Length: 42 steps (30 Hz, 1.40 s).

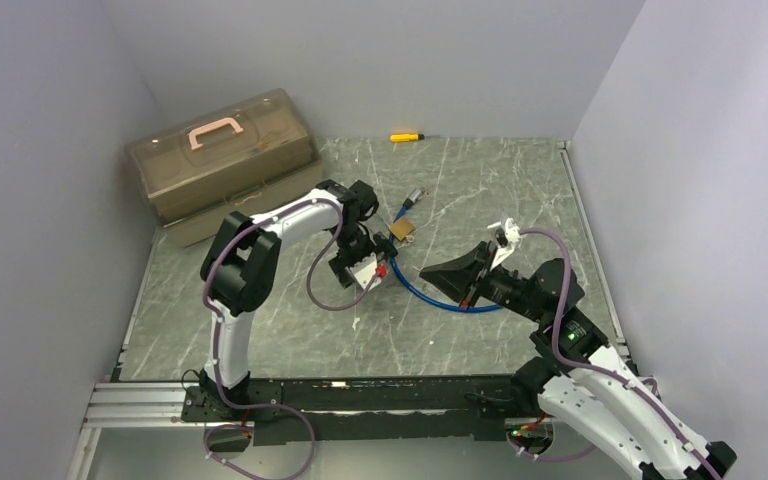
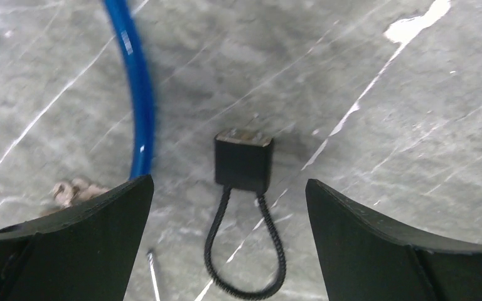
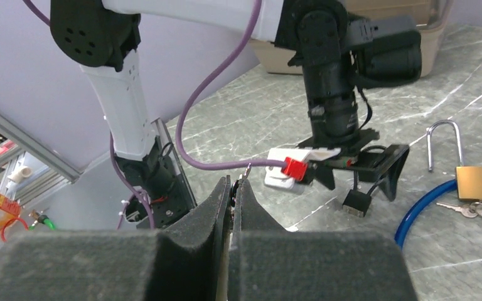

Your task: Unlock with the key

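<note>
Right claw (image 3: 233,185) tight together, left claw (image 2: 227,183) wide over black tag (image 2: 243,164) (cord loop (image 2: 209,251) clear only from left wrist)

Plain pale lilac walls (image 1: 380,60) close in the scene at nine, twelve and three o'clock. The tabletop (image 1: 290,340) is grey, marble-patterned with white veins, and evenly lit. An aluminium rail (image 1: 130,405) runs along its six o'clock edge.

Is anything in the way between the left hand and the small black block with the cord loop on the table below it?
Nothing visible does. The open left hand hangs over the black block, with a finger on each side. The blue cable lies apart from the block and passes under one finger.
</note>
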Each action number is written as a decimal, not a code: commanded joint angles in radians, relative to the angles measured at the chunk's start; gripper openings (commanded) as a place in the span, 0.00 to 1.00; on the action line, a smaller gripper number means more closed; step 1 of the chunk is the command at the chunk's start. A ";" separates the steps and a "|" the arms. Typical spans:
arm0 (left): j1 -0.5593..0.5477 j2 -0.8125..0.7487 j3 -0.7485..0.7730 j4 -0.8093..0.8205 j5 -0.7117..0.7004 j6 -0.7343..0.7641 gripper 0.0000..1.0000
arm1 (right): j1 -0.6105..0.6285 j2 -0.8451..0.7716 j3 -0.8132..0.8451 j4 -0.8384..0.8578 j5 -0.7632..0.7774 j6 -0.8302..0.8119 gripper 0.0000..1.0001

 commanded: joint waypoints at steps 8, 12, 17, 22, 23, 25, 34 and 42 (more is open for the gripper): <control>-0.028 0.072 0.038 -0.112 -0.034 0.035 0.83 | -0.021 -0.012 0.088 -0.026 0.018 -0.027 0.00; -0.048 0.139 0.120 -0.159 -0.065 -0.018 0.74 | -0.024 -0.013 0.103 -0.045 0.013 -0.021 0.00; -0.069 0.193 0.177 -0.199 -0.107 -0.054 0.61 | -0.026 -0.035 0.118 -0.078 0.017 -0.017 0.00; -0.069 0.105 0.034 -0.088 -0.114 -0.102 0.50 | -0.026 -0.046 0.116 -0.096 0.010 -0.023 0.00; -0.071 0.077 -0.006 -0.034 -0.112 -0.148 0.39 | -0.026 -0.045 0.115 -0.097 0.007 -0.024 0.00; -0.086 0.029 -0.070 0.096 -0.124 -0.300 0.22 | -0.025 -0.048 0.111 -0.098 0.010 -0.027 0.00; -0.118 -0.172 -0.330 0.258 -0.087 -0.558 0.08 | -0.029 -0.060 0.074 -0.059 0.023 -0.020 0.00; -0.124 -0.387 -0.254 0.223 -0.144 -0.803 0.00 | -0.054 0.013 0.149 -0.082 0.043 -0.063 0.00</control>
